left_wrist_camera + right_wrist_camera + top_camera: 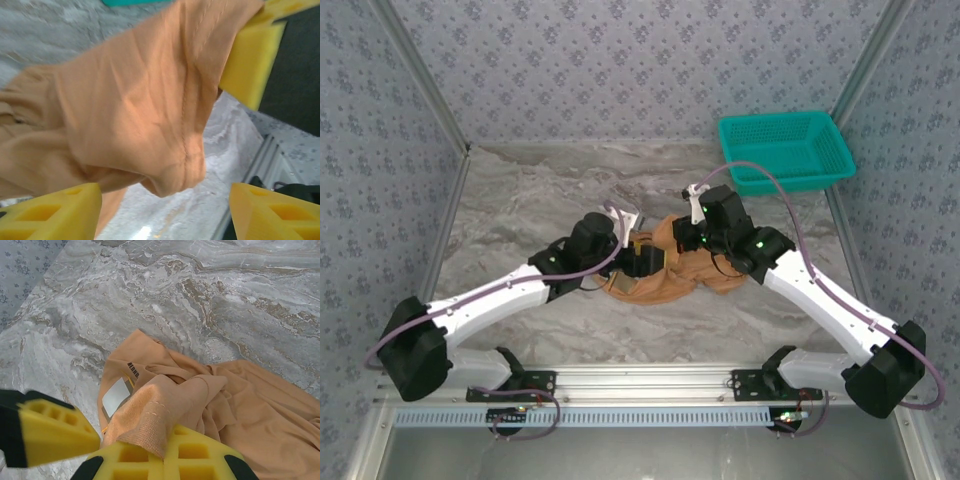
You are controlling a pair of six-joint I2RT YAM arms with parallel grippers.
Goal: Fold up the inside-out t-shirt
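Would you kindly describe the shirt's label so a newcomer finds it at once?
On the grey marbled table lies a crumpled orange-tan t-shirt. Near its edge sits a small rectangular label, the only white patch on the cloth.

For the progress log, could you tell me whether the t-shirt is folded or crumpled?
Crumpled: the t-shirt lies heaped on the table, one part pinched by the right gripper.
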